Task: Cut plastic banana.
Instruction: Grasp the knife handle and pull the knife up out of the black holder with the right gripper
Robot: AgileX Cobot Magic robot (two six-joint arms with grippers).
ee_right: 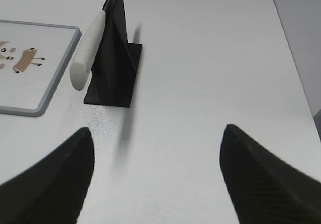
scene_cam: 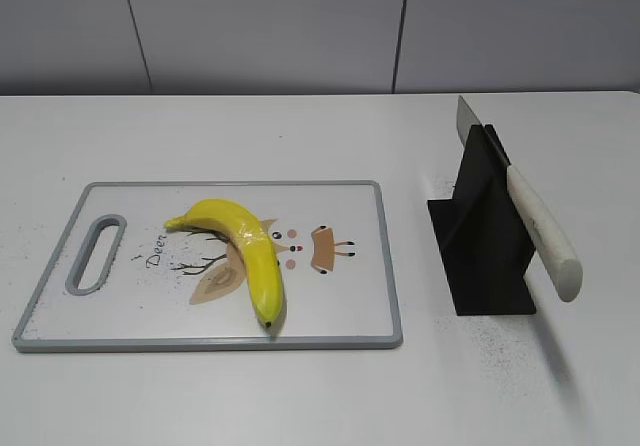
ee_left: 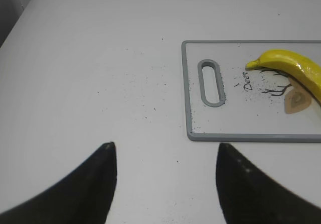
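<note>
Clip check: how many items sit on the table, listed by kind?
Banana: 1
Cutting board: 1
Knife: 1
Black knife stand: 1
Total: 4

The table [scene_cam: 300, 396] lies bare in front of, behind and to the left of the board [scene_cam: 330, 321], so a gripper could pass on those sides. On the board, the banana [scene_cam: 250, 251] takes the middle; the right part past it and the strip by the handle slot [scene_cam: 95, 254] are free. Right of the board, a bare gap runs to the black stand [scene_cam: 480, 246], which rises upright. The knife [scene_cam: 540, 231] rests in it, handle slanting out toward the front and right, overhanging the table there. Beyond the stand, the table is open in the right wrist view. Each gripper, left [ee_left: 165, 158] and right [ee_right: 155, 148], hangs spread over bare table.
</note>
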